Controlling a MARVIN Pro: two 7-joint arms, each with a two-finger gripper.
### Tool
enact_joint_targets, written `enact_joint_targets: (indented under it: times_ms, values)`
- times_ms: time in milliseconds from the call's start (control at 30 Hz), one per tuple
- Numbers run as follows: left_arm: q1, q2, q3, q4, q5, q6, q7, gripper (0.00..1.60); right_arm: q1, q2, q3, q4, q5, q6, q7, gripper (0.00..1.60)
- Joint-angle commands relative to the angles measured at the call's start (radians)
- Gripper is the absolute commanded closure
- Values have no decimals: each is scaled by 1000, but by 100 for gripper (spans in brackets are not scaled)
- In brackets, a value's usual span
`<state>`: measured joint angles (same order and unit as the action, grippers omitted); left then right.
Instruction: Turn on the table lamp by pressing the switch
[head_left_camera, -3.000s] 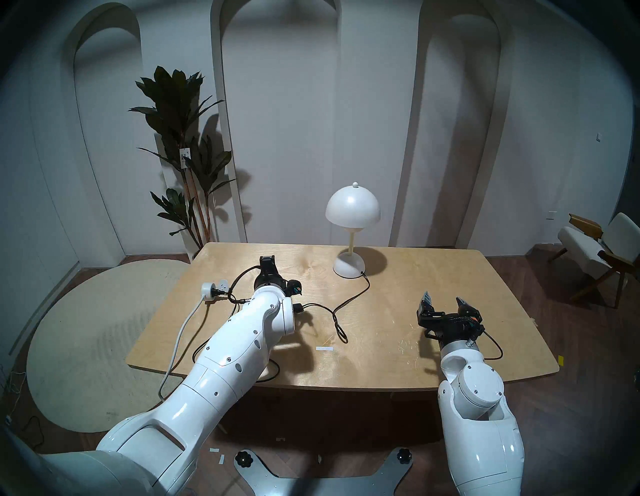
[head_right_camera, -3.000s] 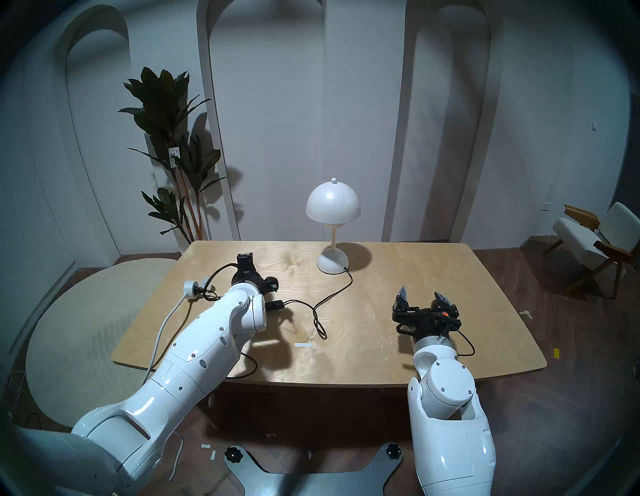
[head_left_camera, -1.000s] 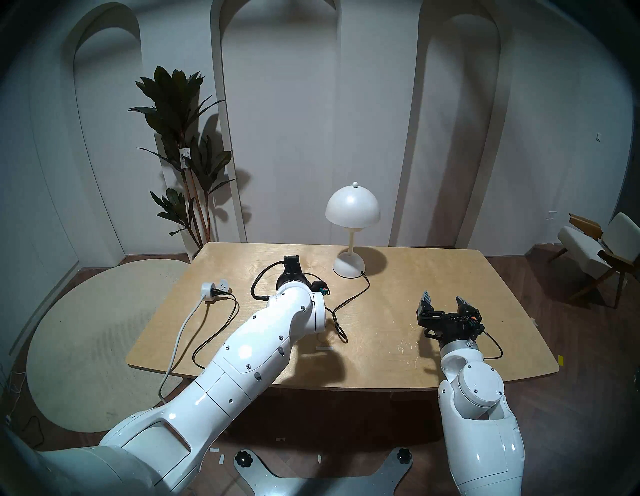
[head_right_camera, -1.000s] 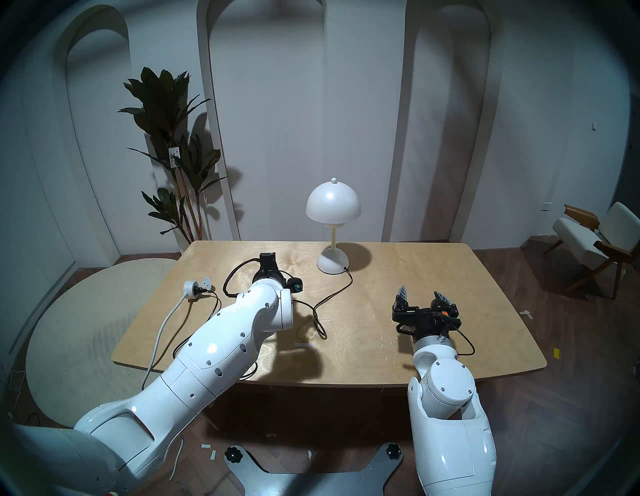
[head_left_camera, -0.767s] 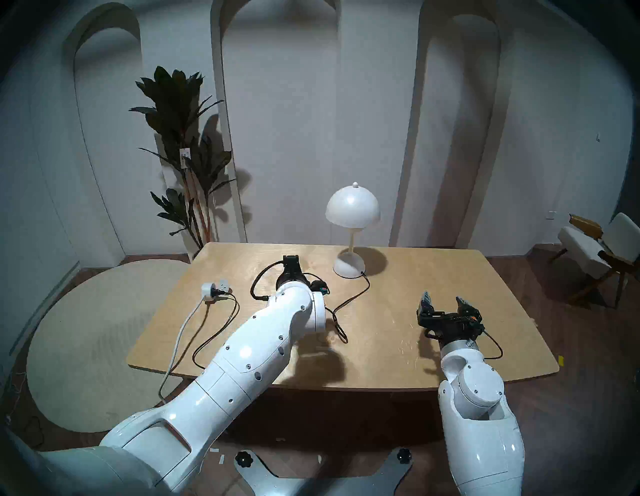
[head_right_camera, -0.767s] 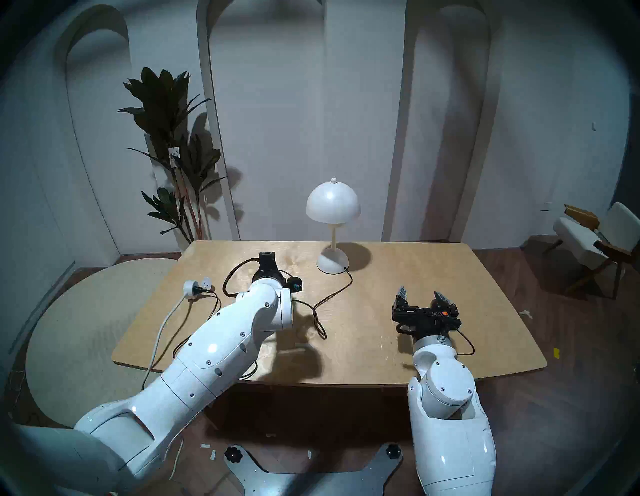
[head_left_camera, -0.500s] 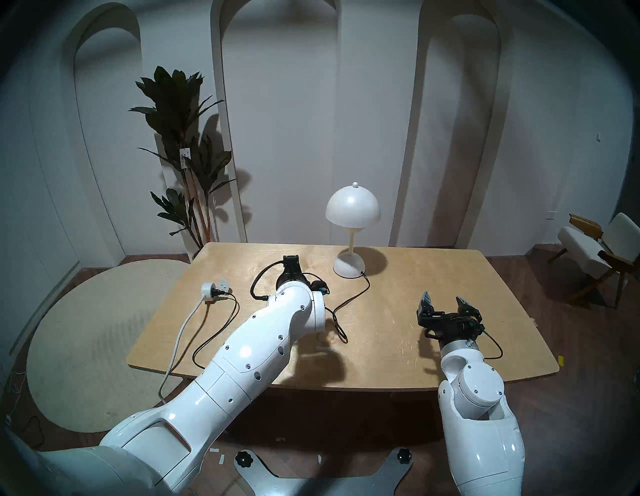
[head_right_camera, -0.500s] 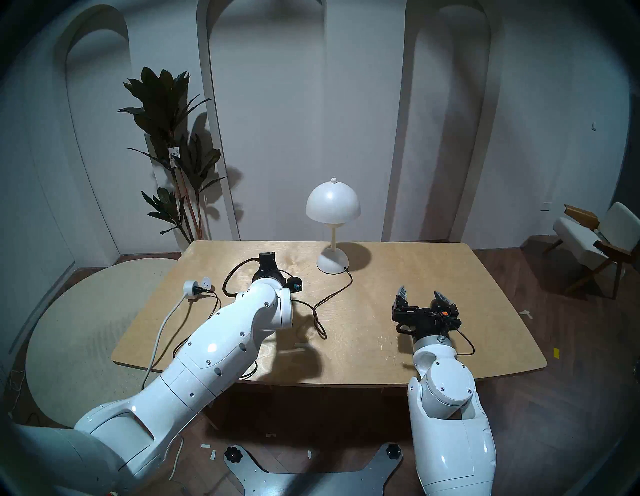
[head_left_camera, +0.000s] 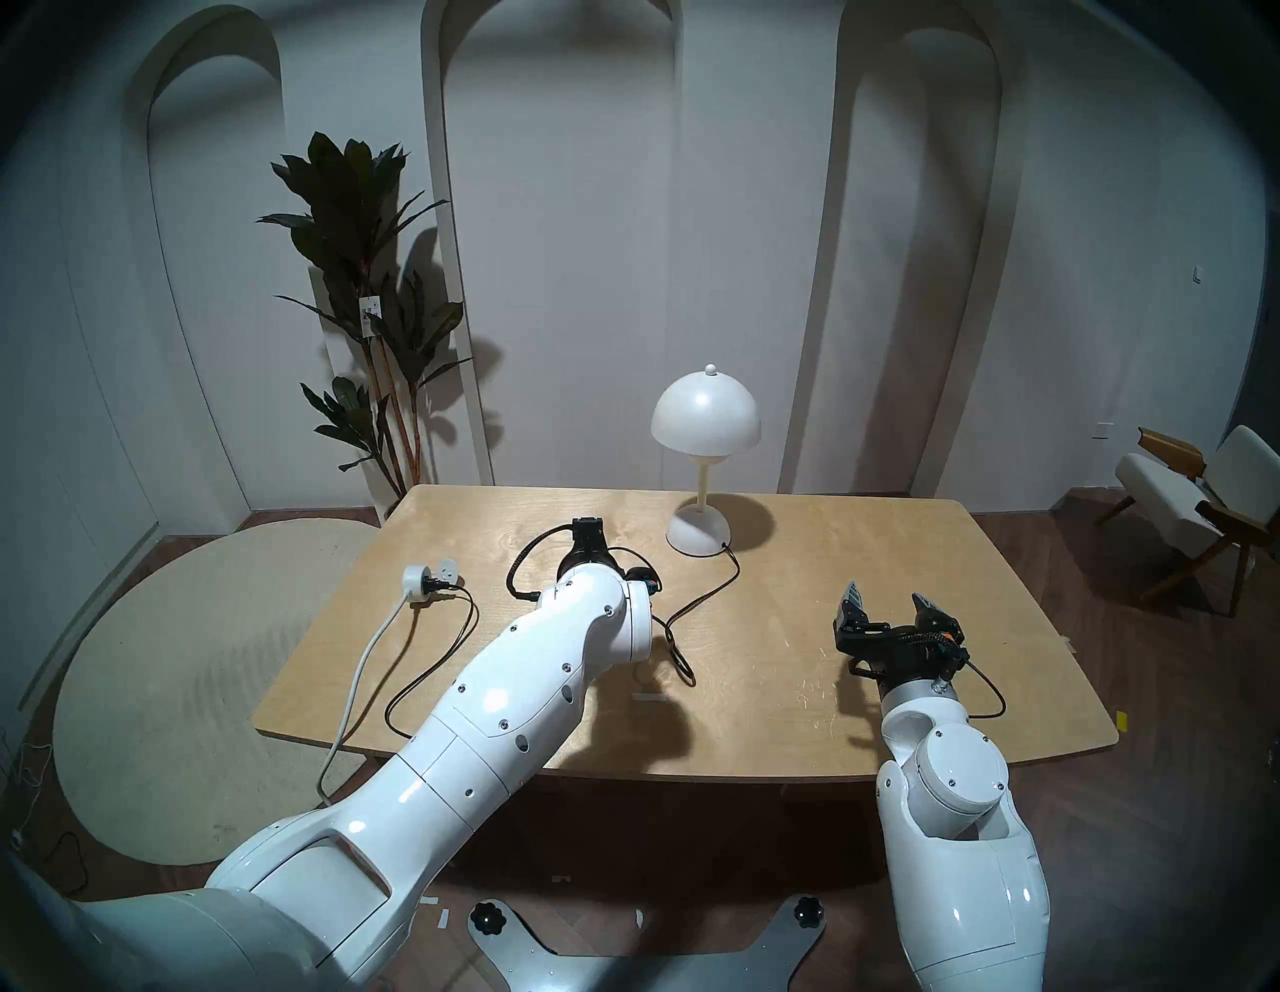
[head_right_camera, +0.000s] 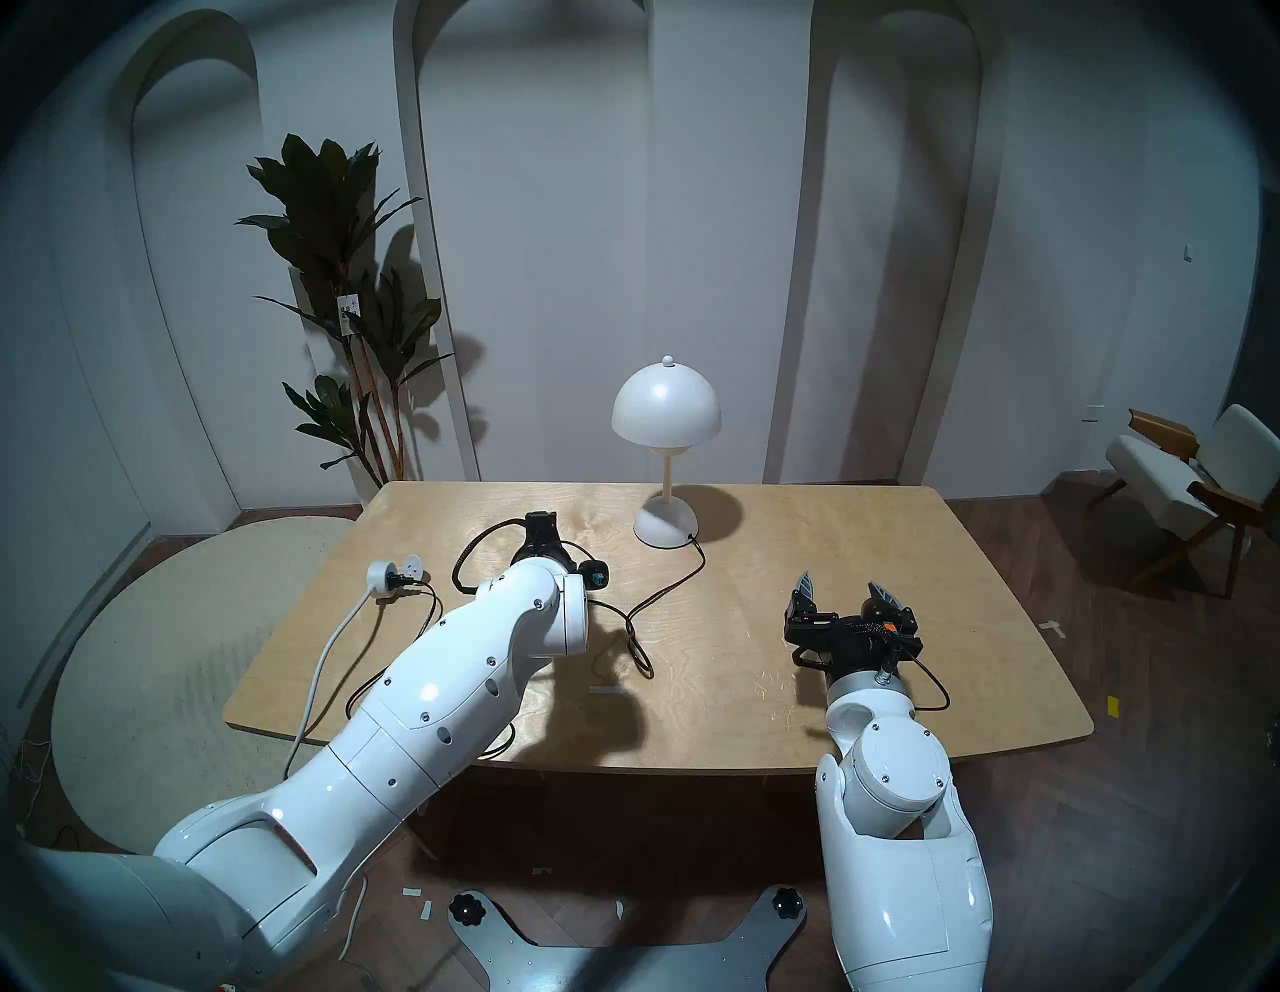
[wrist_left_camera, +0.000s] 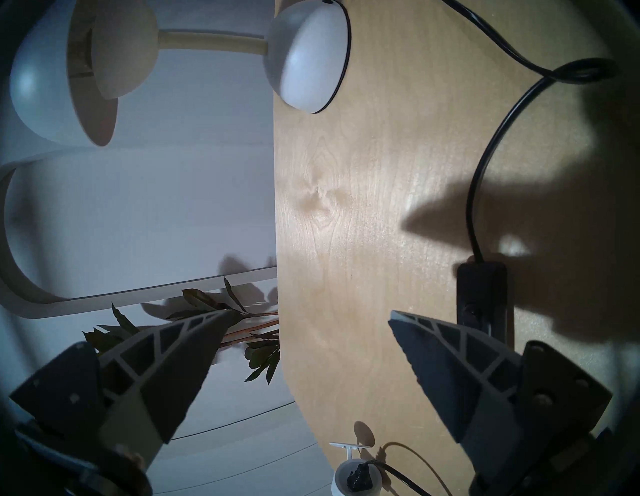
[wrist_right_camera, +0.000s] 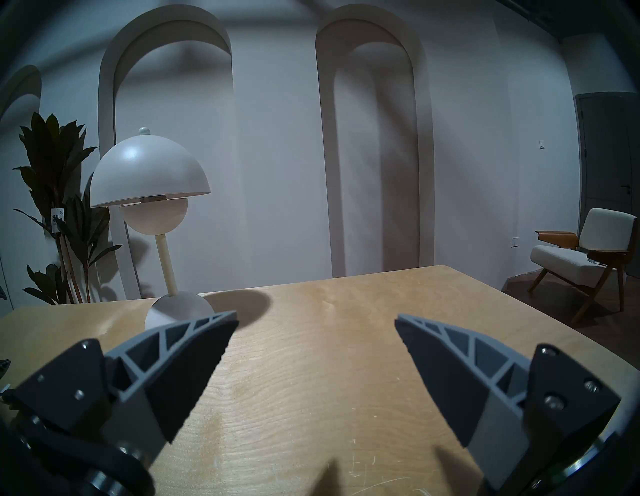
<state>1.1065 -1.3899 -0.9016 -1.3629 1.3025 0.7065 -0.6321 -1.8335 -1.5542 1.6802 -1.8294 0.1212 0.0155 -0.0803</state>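
Note:
The white table lamp (head_left_camera: 705, 422) stands unlit at the table's far middle, a black cord (head_left_camera: 720, 589) trailing from its base. It also shows in the left wrist view, where the table lamp (wrist_left_camera: 308, 59) lies sideways. My left gripper (wrist_left_camera: 307, 318) is open and turned on its side. One of its fingers (wrist_left_camera: 450, 363) hangs over the near end of the black switch (wrist_left_camera: 481, 291); whether they touch I cannot tell. In the head views my left wrist (head_left_camera: 589, 554) hides the switch. My right gripper (head_left_camera: 889, 596) hovers open and empty over the table's right side.
A round white socket adapter (head_left_camera: 424, 576) with a grey cable sits near the table's left edge. The cord makes a loop (head_left_camera: 682, 661) mid-table beside a white tape strip (head_left_camera: 647, 696). A plant (head_left_camera: 360, 277) and a chair (head_left_camera: 1191, 499) stand off the table.
My left arm has swung right toward the lamp and now covers the switch in the head views, edging slightly further in the last half second. The right arm is still; the lamp stays unlit.

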Motion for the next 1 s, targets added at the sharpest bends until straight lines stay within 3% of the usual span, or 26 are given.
enact_joint_targets:
  times_ms: [0, 967]
  values:
    - [-50, -36, -15, 23, -11, -12, 30, 0, 6, -2, 0, -25, 0, -8, -2, 0]
    - [-10, -49, -25, 53, -26, -19, 88, 0, 5, -2, 0, -26, 0, -8, -3, 0]
